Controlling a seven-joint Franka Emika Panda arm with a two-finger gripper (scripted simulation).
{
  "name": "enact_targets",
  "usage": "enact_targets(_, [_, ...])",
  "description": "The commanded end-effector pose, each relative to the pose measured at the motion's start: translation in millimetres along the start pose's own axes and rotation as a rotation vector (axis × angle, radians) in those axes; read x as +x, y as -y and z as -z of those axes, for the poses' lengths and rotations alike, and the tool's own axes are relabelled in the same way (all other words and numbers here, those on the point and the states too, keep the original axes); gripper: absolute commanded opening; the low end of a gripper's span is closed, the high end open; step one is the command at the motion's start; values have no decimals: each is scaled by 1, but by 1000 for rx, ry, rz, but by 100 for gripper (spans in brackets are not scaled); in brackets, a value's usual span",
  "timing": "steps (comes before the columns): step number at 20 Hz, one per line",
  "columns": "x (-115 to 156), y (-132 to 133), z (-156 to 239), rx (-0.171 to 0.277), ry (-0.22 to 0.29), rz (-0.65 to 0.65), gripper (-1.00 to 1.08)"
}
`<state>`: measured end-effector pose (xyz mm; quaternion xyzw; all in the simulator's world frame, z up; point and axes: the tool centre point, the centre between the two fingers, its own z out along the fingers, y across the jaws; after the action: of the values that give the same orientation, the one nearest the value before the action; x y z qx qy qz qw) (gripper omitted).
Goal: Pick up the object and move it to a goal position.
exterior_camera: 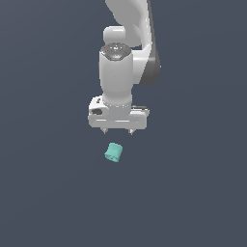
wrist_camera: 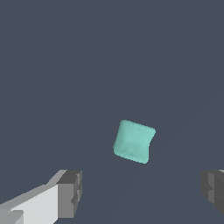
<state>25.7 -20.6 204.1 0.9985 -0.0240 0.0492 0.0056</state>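
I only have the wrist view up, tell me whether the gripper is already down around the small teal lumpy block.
Observer: No. In the exterior view the white gripper hangs apart from the small teal lumpy block, with a visible gap between its fingertips and the block.
Operator: Is it lined up over the block?
Observer: Roughly. The block sits just toward the exterior view's left of the midpoint between the fingertips.
Operator: Anything else near it?
Observer: The exterior view shows only the white arm and the plain dark grey surface.
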Motion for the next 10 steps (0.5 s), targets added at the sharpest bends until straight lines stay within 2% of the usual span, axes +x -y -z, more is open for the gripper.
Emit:
enact_targets(1, [0,0,0,0,0,0,100])
enact_targets(10, [13,-4,22,-18,-40,-17,100])
